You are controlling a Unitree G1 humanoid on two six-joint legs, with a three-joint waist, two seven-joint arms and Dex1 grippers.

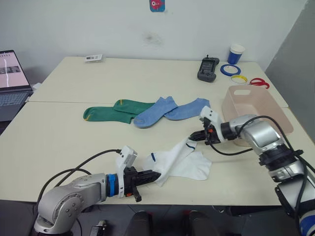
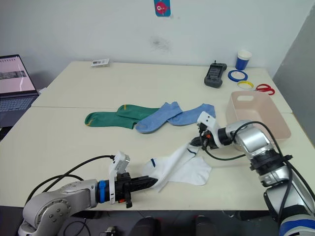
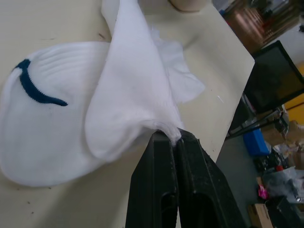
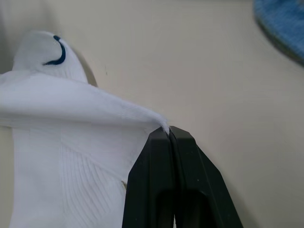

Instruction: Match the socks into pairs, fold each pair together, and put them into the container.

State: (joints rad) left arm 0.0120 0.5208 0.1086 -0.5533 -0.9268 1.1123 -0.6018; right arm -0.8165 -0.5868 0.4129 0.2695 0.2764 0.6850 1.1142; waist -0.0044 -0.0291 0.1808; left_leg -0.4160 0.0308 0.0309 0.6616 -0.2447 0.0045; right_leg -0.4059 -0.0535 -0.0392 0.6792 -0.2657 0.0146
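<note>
Two white socks (image 1: 184, 160) lie overlapped near the table's front edge; each shows a small dark mark (image 3: 35, 88). My left gripper (image 1: 156, 176) is shut on one end of the upper white sock (image 3: 137, 95), and my right gripper (image 1: 193, 138) is shut on its other end, so it stretches between them, slightly lifted. Farther back lie two green socks (image 1: 115, 110) with yellow trim and two light blue socks (image 1: 170, 110), partly overlapping. The pale pink container (image 1: 256, 108) stands at the right, just behind my right arm.
At the back right are a blue cup (image 1: 236, 54), tape rings (image 1: 234, 73), red scissors (image 1: 259, 82) and a dark device (image 1: 208, 69). A small label (image 1: 93, 58) lies at the back left. A laptop (image 1: 12, 83) stands off the table's left.
</note>
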